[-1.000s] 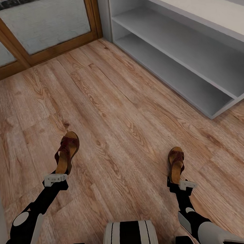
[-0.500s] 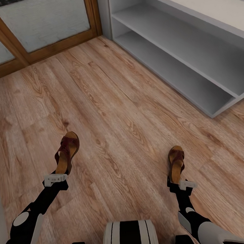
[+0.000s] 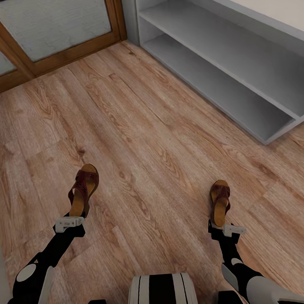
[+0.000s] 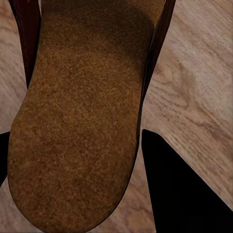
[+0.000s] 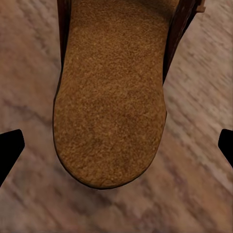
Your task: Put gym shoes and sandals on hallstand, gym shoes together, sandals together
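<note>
Two dark brown sandals with tan footbeds show in the head view. The left sandal (image 3: 83, 189) sticks out forward from my left gripper (image 3: 74, 217), which is shut on its heel. In the left wrist view its footbed (image 4: 82, 116) lies against a black finger (image 4: 184, 194). The right sandal (image 3: 220, 200) lies on the corridor floor (image 3: 146, 138) just ahead of my right gripper (image 3: 220, 225). That gripper is open: its fingertips (image 5: 9, 150) stand wide on both sides of the heel (image 5: 111, 111), with floor showing between. The hallstand (image 3: 237, 73) stands at the far right, its tiers bare. The gym shoes are out of view.
A wood-framed glass door (image 3: 53, 36) closes the far left side, next to the hallstand's end panel (image 3: 138, 17). Open plank floor stretches between my arms and the rack. My own base (image 3: 162, 294) shows at the bottom.
The camera has moved: floor, door and hallstand slid slightly up the picture. The right sandal slid with the floor, a little away from the right gripper. The left sandal stayed with its gripper.
</note>
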